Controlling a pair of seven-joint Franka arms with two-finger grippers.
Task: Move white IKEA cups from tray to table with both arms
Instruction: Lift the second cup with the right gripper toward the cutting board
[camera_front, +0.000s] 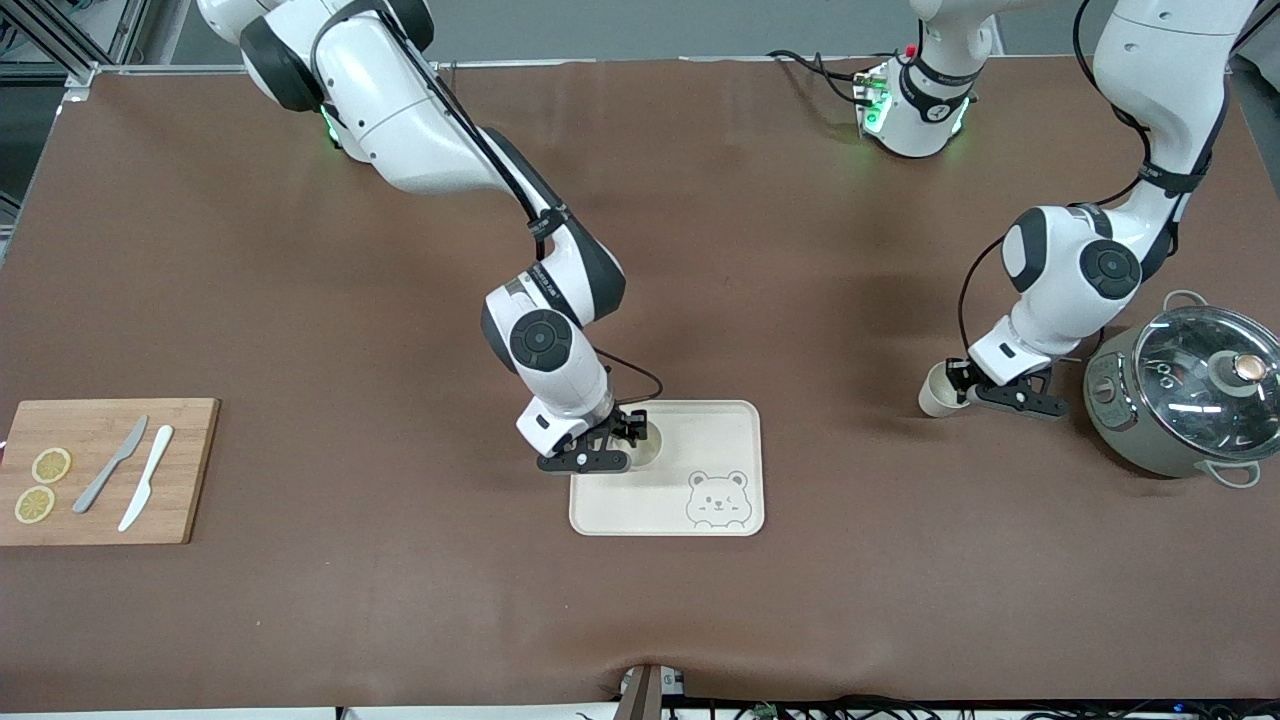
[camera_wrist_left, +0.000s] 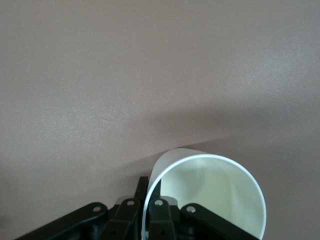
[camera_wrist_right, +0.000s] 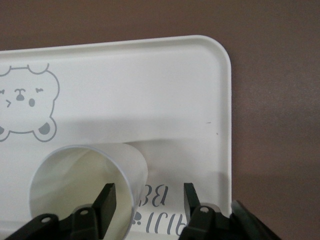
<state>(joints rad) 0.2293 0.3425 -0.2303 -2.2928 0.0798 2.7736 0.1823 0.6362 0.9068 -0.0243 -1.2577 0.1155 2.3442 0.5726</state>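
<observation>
One white cup stands on the bear-printed tray, in the corner nearest the right arm; in the front view the cup is mostly hidden by the hand. My right gripper is open around that cup's wall, with one finger inside the cup and the other outside. My left gripper is shut on the wall of the second white cup, low over the bare table toward the left arm's end. In the left wrist view my left gripper pinches this cup at the rim.
A grey pot with a glass lid stands right beside the left hand. A wooden board with two lemon slices and two knives lies at the right arm's end of the table. The tray's bear print is on the corner nearest the front camera.
</observation>
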